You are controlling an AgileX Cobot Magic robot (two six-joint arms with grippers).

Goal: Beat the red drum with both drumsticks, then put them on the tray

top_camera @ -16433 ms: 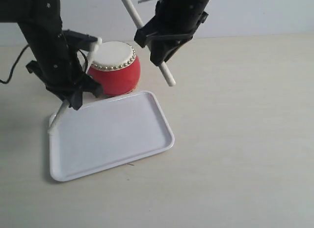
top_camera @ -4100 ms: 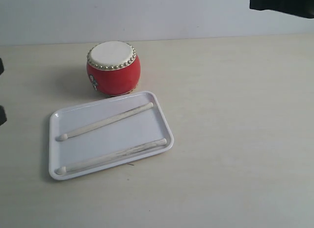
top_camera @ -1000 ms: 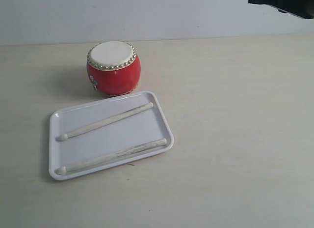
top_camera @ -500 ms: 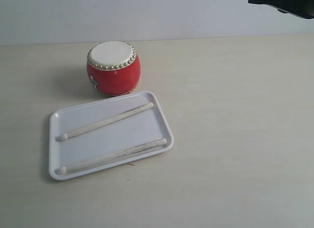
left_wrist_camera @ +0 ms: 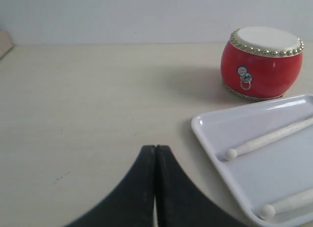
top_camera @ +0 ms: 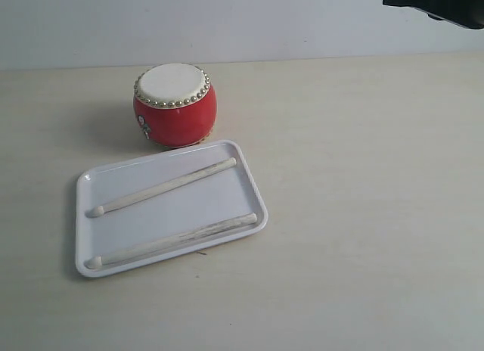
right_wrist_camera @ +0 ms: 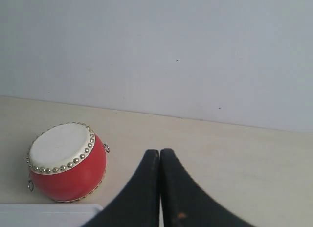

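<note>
Left tool point(left_wrist_camera: 155, 153) pressed together, pinching nothing, over bare desk point(left_wrist_camera: 73, 114) near a corner of the tray point(left_wrist_camera: 283, 168). Right tool point(right_wrist_camera: 160, 156) likewise pressed together and empty, pointing past the drum point(right_wrist_camera: 66, 163) toward the wall. Only a dark bit of the right arm point(top_camera: 435, 3) showing in the exterior view, at the top corner, well apart from everything.

Nearest on the tray, the near stick point(top_camera: 174, 240), lying close along the front rim, bead tip toward the left end. Behind it the far stick point(top_camera: 162, 187), roughly parallel, apart from the first, bead tip also left. Both wholly inside the rim. Just beyond the tray's far edge, the drum, upright on the desk, skin side up.

Sticks: probably light, stiff, smooth and round, so apt to roll or pivot in a pinch. Best taken across the shaft around the middle or a little toward the butt end, not at the bead. Low rim likely enough to stop rolling. Tray glossy and thin, likely to slide if nudged. Drum body glossy and curved, a slippery hold; no need to grasp it.

Small round badge with a metal ring point(left_wrist_camera: 243, 73) on the drum's side; no writing legible. No other labels seen.
</note>
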